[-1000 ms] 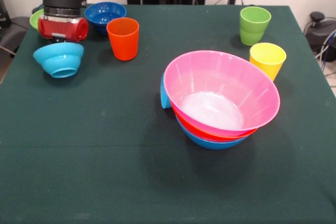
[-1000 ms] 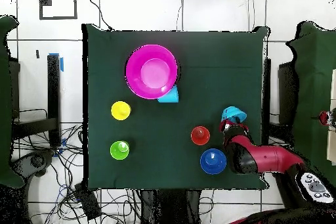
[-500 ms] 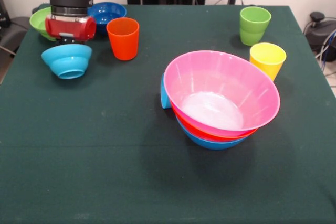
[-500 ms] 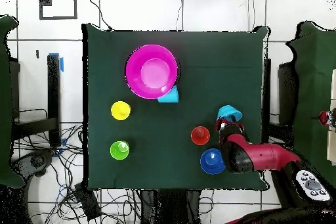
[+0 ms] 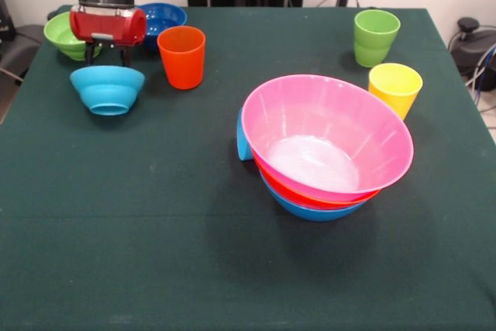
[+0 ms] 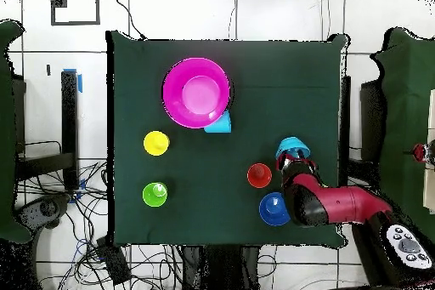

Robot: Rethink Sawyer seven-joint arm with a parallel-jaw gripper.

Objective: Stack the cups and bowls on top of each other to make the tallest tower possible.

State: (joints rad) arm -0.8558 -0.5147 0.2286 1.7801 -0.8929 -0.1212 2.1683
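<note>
We put the gripper near the table's corner where the small bowls sit, hanging right over the light blue bowl, which is tilted. Two dark fingers drop toward the bowl's rim, but we cannot tell if they pinch it or stand apart.

Step in hand, we judge: picking this bowl for the tower. Next move calls for a firm hold, a lift, then a carry over the orange cup.

Beside it: green bowl at the table's edge, dark blue bowl at the back edge. The tower, pink over orange over blue, sits near mid-table with the light blue cup lying against it. Yellow cup and green cup stand toward the other back corner.

No brands or writing readable.
</note>
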